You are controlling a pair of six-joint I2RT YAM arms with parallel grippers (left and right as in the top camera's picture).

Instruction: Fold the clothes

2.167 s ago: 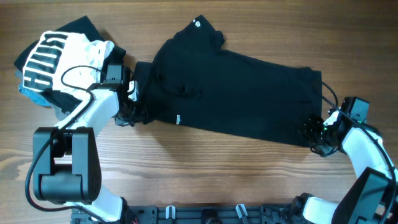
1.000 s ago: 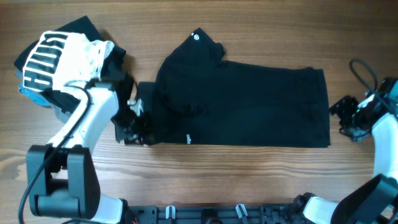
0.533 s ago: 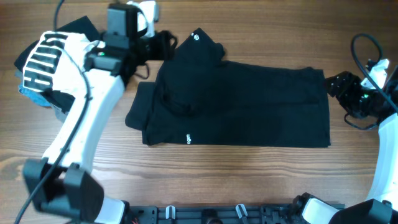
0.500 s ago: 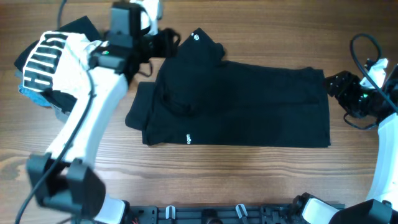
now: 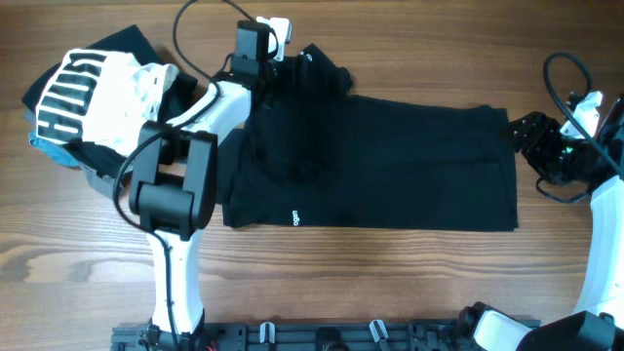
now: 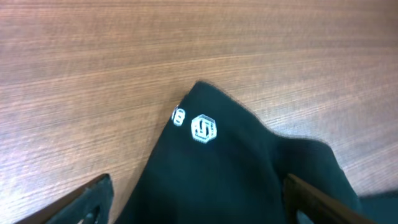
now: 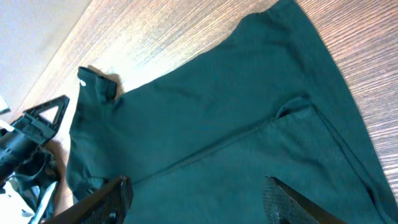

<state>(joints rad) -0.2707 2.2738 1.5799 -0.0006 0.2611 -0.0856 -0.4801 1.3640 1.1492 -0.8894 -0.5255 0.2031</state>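
Note:
The black T-shirt (image 5: 390, 161) lies flat across the middle of the table, folded into a long rectangle, with a small white label mark (image 5: 292, 216) near its front edge. One corner with the round white logo (image 6: 204, 129) sticks out at the far side. My left gripper (image 5: 285, 68) hovers at that corner, open wide, its fingertips (image 6: 93, 200) straddling the fabric (image 6: 236, 180) without pinching it. My right gripper (image 5: 522, 136) hovers well above the shirt's right edge, open, and in its wrist view the shirt (image 7: 205, 118) stretches ahead between its fingers (image 7: 109, 199).
A pile of other garments sits at the far left: a white one with black striped print (image 5: 88, 93) on top of black and light-blue pieces (image 5: 49, 146). Bare wooden table (image 5: 390, 283) surrounds the shirt. The arms' base rail (image 5: 322, 336) runs along the front edge.
My left arm has swung from the shirt's left end up to the far corner with the logo, and its jaws have opened. The right gripper has risen well above the shirt's right edge, then held still.

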